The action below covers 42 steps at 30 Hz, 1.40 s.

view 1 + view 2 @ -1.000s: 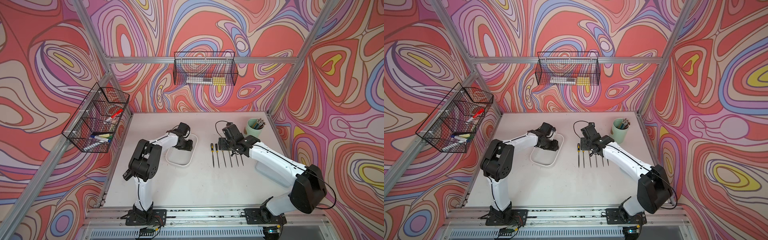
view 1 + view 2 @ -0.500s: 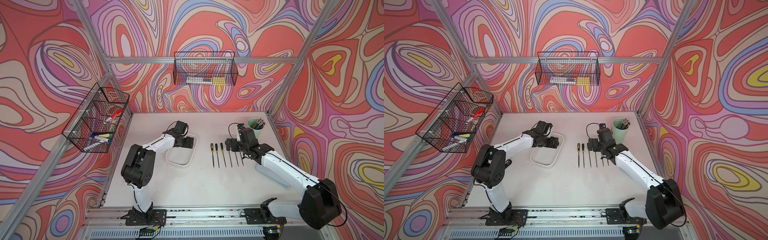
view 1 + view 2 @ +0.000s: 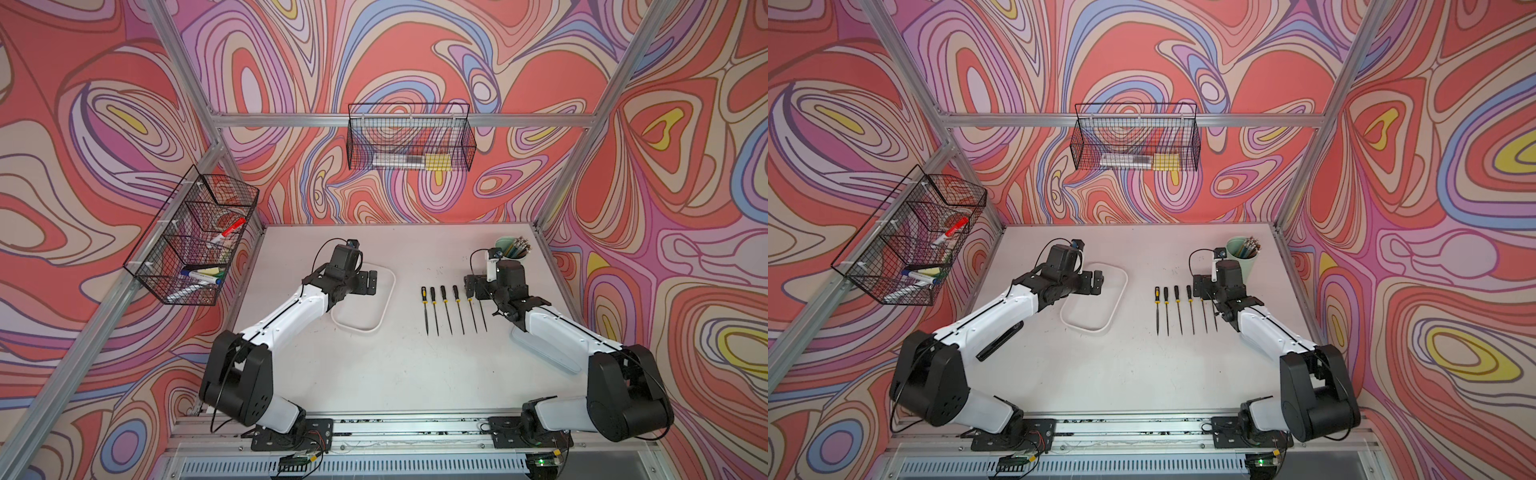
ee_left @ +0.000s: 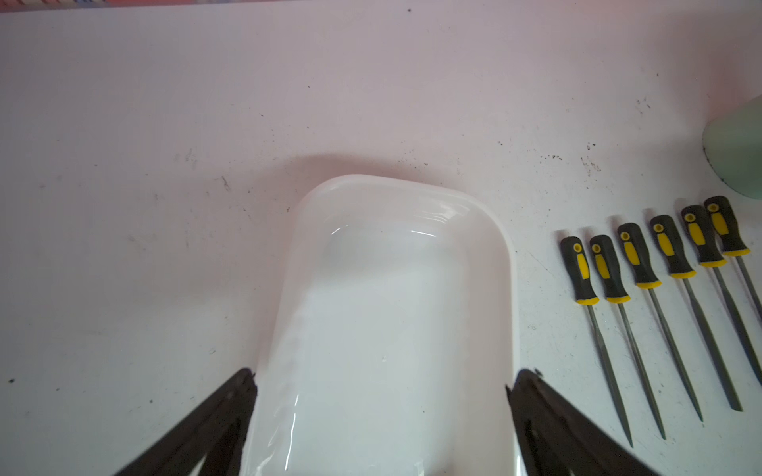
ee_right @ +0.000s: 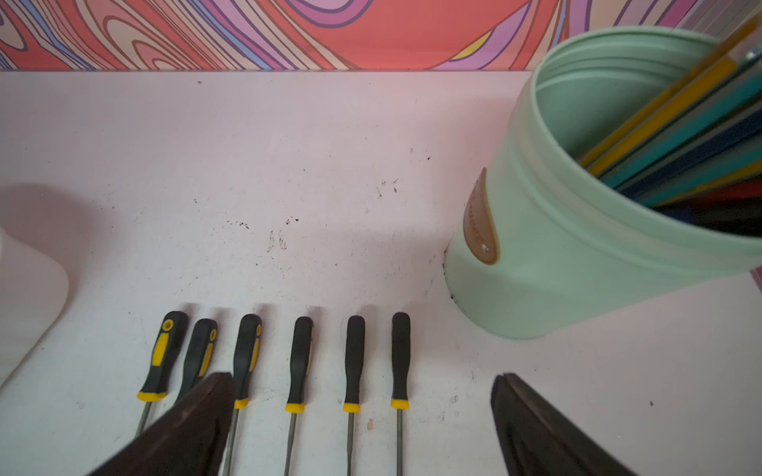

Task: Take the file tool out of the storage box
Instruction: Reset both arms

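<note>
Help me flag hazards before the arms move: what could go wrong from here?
The open right hand hangs well above the files; a careless descent could scatter the row. The open left hand hovers above the storage box, so a careless descent could shift it. The pencil cup nearby could get bumped.

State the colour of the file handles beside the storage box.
Black with yellow inserts and collars; file handles show best in the left wrist view.

No legible text; blurred tan tag point(image 5: 480, 218) on pencil cup point(image 5: 577, 263)
</note>
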Tool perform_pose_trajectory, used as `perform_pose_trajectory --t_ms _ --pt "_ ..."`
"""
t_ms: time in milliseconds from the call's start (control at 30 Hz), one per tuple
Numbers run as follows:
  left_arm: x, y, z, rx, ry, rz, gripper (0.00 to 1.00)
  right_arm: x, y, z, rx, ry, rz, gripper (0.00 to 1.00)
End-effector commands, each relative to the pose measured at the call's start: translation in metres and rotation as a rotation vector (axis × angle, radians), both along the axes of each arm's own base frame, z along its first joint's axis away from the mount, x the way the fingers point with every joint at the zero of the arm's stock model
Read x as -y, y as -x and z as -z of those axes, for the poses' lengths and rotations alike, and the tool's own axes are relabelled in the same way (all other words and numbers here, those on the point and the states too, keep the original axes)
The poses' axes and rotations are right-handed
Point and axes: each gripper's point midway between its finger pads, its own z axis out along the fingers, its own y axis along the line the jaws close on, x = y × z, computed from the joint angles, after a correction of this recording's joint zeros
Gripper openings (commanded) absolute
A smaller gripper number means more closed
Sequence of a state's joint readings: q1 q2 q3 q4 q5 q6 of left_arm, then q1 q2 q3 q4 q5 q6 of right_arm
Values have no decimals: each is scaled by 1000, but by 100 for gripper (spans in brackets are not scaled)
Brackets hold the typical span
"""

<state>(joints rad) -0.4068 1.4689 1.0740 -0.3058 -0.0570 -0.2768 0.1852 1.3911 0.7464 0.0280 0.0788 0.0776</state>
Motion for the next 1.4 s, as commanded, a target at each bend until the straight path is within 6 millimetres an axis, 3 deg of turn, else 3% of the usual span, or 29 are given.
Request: perform_pose_trajectory --t_ms 0,133,333,467,767,900,1200,1367 --pt "-19 -3 -26 129 -47 -66 99 9 -16 -9 115 28 13 98" --pt "-39 3 -30 166 -61 -124 99 28 -22 -2 176 55 58 98" --pt "-72 11 -18 186 -26 -202 99 56 -20 5 278 9 108 98" --pt "-96 13 -11 251 -51 -254 99 64 -21 3 359 8 113 98" --pt "-141 5 14 345 -111 -343 99 70 -16 28 393 -4 138 98" --pt "-159 7 19 438 -101 -351 99 77 -20 31 380 7 182 98" --pt "-165 17 18 465 -104 -337 99 72 -24 33 356 9 147 98" --pt "-166 24 38 465 -157 -312 99 74 -27 35 335 10 158 98"
